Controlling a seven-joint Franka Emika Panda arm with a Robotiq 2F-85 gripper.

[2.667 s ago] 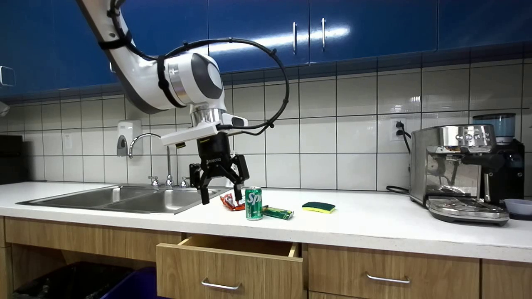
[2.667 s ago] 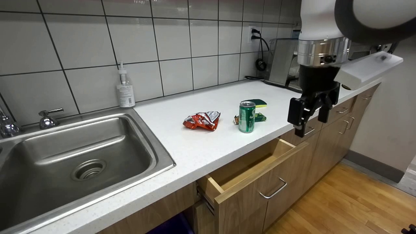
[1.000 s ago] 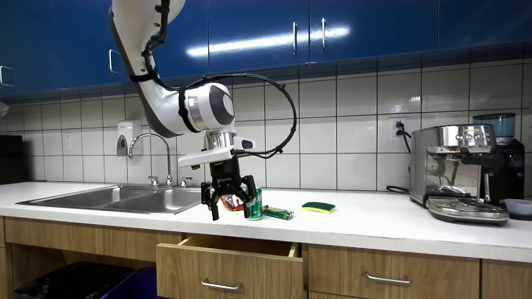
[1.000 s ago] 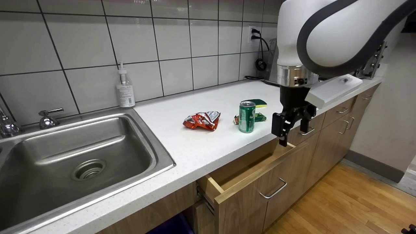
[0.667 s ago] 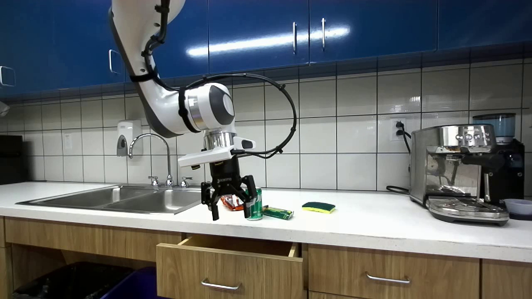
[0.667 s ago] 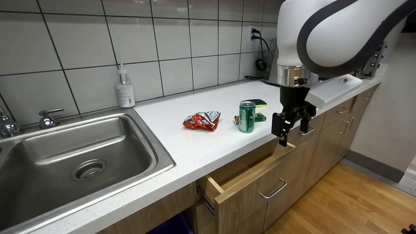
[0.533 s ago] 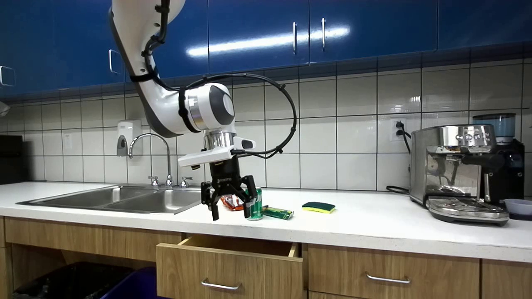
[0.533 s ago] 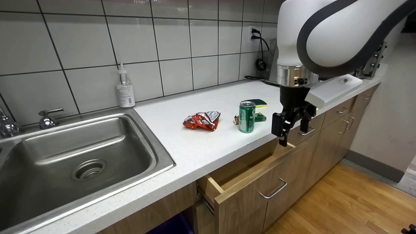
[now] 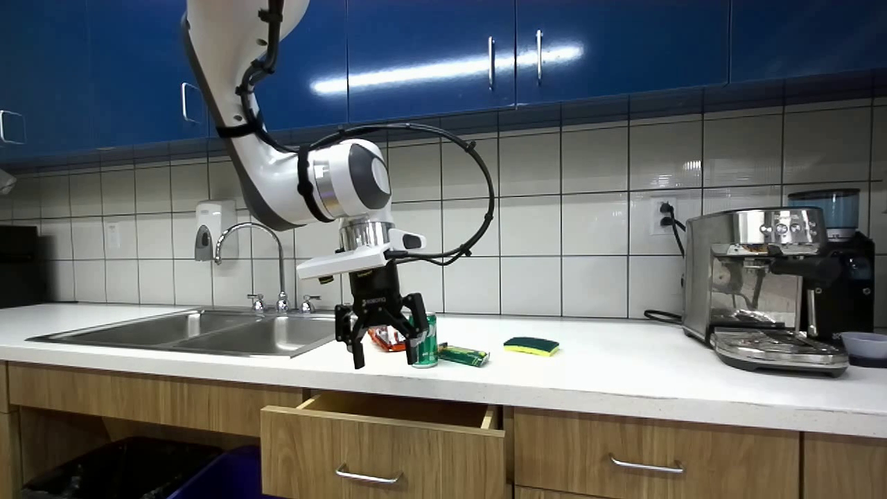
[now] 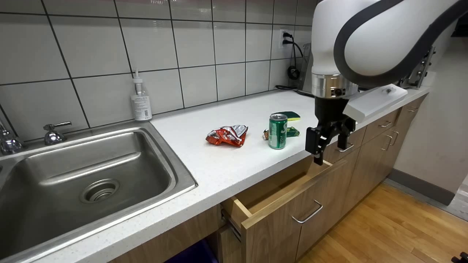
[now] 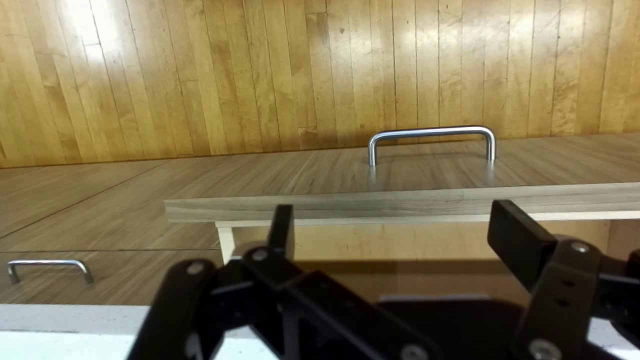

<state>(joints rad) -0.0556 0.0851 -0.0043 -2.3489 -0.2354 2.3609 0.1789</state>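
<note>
My black gripper point(image 9: 385, 359) point(image 10: 331, 153) hangs pointing down with its jaws wide apart and nothing between them. Below it is a pulled-out wooden drawer point(image 9: 381, 450) point(image 10: 270, 233). In the wrist view the gripper point(image 11: 395, 220) stands over the drawer's front edge point(image 11: 350, 206), with the metal handle point(image 11: 432, 131) beyond. No contact with the drawer shows. A green Sprite can point(image 10: 278, 133) stands upright on the counter; a finger partly covers the can point(image 9: 428, 353) in an exterior view. Near it lie a crumpled red bag point(image 10: 226, 136), a green wrapper point(image 9: 464, 355) and a green-yellow sponge point(image 9: 531, 346).
A steel sink point(image 10: 182, 175) is set into the white counter point(image 9: 624, 381). A soap bottle point(image 10: 141, 100) stands behind it by the tiled wall. An espresso machine point(image 9: 755, 277) is at the counter's far end. Bins point(image 9: 125, 464) sit underneath, and blue cabinets point(image 9: 429, 41) hang above.
Compared with the oldest frames, my gripper is lower and has shifted over the open drawer, now overlapping the can in an exterior view. During the last second nothing has visibly moved.
</note>
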